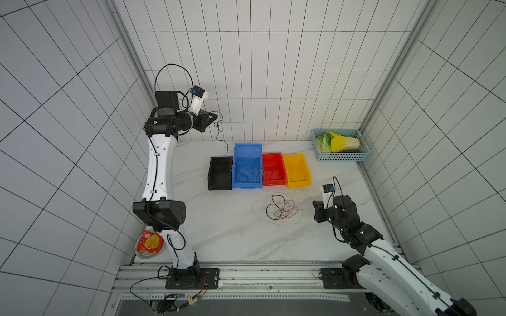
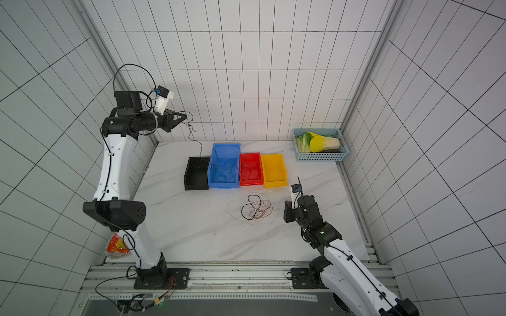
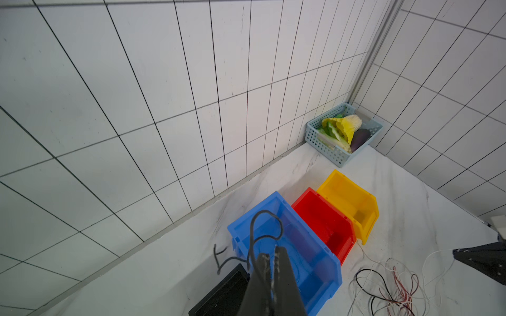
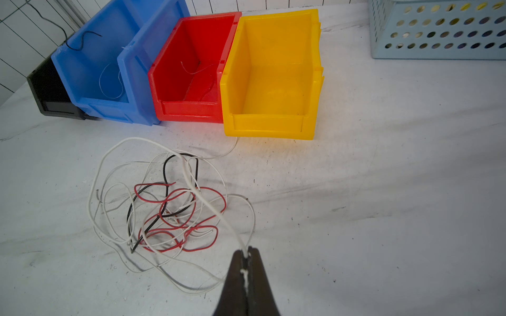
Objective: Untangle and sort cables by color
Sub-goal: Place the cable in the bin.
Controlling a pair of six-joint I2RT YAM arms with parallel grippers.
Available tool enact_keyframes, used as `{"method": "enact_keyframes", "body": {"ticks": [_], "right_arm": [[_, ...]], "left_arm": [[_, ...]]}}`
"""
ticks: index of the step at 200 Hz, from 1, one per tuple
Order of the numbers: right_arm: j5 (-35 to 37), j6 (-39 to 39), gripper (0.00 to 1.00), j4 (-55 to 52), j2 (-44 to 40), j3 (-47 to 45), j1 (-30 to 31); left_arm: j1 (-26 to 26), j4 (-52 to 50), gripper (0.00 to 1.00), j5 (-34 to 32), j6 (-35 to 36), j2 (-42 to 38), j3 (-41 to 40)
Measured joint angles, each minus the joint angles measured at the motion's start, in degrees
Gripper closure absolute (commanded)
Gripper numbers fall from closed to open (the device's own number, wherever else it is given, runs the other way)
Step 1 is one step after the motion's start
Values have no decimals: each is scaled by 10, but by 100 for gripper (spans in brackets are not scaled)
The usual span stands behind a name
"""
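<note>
Top views: high over the front edge, far off, tilted steeply down; both take in the whole table [image 1: 219, 232].
Left wrist: raised, angled down at the bins [image 3: 323, 219] and back corner.
Right wrist: low, close, facing the bins across the cables [image 4: 169, 208].
All views share bins and cables.

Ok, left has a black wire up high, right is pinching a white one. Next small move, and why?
Probably shift the left gripper sideways, over the black bin, before lowering. It's shut on the black wire, held high, and the wire's tail seems to lie on the blue bin's rim, beside the black bin. The right gripper, shut on a white wire, can wait.
</note>
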Motion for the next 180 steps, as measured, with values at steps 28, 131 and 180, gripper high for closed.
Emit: {"method": "enact_keyframes", "body": {"ticks": [28,131,180], "right_arm": [[-7,-1,100,4,29,8,0],[-17,-5,100,10,30,19,0],[-18,-5,100,10,25,19,0]], "left_arm": [[-1,-4,100,-15,-2,-26,27],[-9,36,100,-44,29,-1,-132],[-16,80,100,-56,65,12,-237]]}}
